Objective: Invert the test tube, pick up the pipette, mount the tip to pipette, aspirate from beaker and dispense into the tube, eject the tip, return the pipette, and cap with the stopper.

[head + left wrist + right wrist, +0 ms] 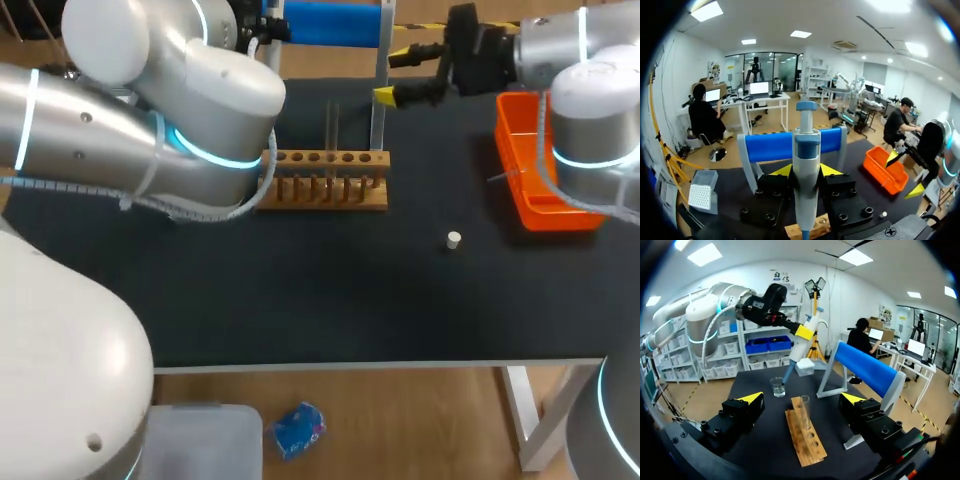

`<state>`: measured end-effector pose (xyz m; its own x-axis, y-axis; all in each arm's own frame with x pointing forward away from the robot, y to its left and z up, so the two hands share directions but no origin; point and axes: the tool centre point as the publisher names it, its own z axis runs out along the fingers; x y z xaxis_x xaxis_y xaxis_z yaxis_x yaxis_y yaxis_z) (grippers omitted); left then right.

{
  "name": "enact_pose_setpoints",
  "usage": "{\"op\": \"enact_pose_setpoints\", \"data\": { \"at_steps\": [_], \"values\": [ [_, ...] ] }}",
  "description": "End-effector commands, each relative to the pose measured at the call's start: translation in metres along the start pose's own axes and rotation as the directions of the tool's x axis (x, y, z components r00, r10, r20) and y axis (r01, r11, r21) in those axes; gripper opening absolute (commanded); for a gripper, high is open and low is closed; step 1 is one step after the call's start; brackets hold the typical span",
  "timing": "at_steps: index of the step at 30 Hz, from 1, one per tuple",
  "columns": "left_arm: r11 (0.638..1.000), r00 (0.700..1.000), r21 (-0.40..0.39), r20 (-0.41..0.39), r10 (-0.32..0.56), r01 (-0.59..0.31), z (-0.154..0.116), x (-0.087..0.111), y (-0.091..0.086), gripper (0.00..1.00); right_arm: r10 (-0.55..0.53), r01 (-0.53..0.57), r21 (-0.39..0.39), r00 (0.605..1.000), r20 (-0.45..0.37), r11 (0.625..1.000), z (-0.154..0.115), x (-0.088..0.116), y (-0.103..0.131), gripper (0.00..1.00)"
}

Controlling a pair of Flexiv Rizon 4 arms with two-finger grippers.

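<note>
Gripping the pipette [806, 150] from 2 sides, the left gripper [806, 171] has its yellow-tipped fingers [782, 171] pressed against the white body, which stands between them with its blue knob on top. In the right wrist view that arm comes in over the far part of the table. The pipette slants down to its thin blue lower end [786, 374]. Whether it touches any liquid in the glass beaker I cannot tell. A white tip box [700, 196] sits near the blue pipette stand [785, 145], and the beaker stands just in front of it. The right gripper [803, 399] is spread wide with nothing in it, its 2 fingers well apart. The wooden rack [807, 442] lies ahead of them on the black table [300, 290]. The test tube [805, 411] stands upright in 1 of the rack's holes. From the head view the right gripper hangs above the table's far side, close to the stand's leg and beside the orange bin [530, 170]. The stopper [454, 239], small and white, lies alone on the black surface between the rack and the bin, apart from both. The left arm's bulk hides the beaker in that view.
</note>
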<state>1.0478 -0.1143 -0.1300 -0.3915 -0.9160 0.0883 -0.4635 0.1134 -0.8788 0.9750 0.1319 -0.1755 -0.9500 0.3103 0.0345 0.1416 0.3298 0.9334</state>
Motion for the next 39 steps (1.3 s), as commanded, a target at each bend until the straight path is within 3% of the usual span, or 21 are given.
{"op": "enact_pose_setpoints", "data": {
  "at_steps": [1, 18, 29, 33, 39],
  "values": [
    [0.994, 1.000, -0.112, 0.018, 0.000, 0.002, 0.014, -0.005, -0.007, 0.00, 0.021, -0.021, 0.004, 1.000, 0.011, 1.000, 0.025, -0.013, 0.003, 1.00],
    [0.992, 0.994, -0.121, 0.104, -0.034, 0.047, 0.050, -0.040, -0.007, 0.00, 0.097, -0.097, -0.002, 0.992, 0.075, 0.995, 0.078, -0.054, 0.011, 1.00],
    [0.991, 0.985, -0.122, 0.165, -0.039, 0.059, 0.066, -0.060, -0.010, 0.00, 0.095, -0.096, 0.010, 0.992, 0.079, 0.995, 0.091, -0.059, 0.020, 1.00],
    [0.990, 0.983, -0.131, 0.181, -0.032, 0.056, 0.069, -0.063, -0.009, 0.00, 0.072, -0.075, 0.021, 0.990, 0.125, 0.997, 0.092, -0.059, 0.024, 1.00],
    [0.990, 0.983, -0.131, 0.181, -0.032, 0.056, 0.069, -0.063, -0.009, 0.00, 0.072, -0.075, 0.021, 0.990, 0.125, 0.997, 0.092, -0.059, 0.024, 1.00]
  ]
}}
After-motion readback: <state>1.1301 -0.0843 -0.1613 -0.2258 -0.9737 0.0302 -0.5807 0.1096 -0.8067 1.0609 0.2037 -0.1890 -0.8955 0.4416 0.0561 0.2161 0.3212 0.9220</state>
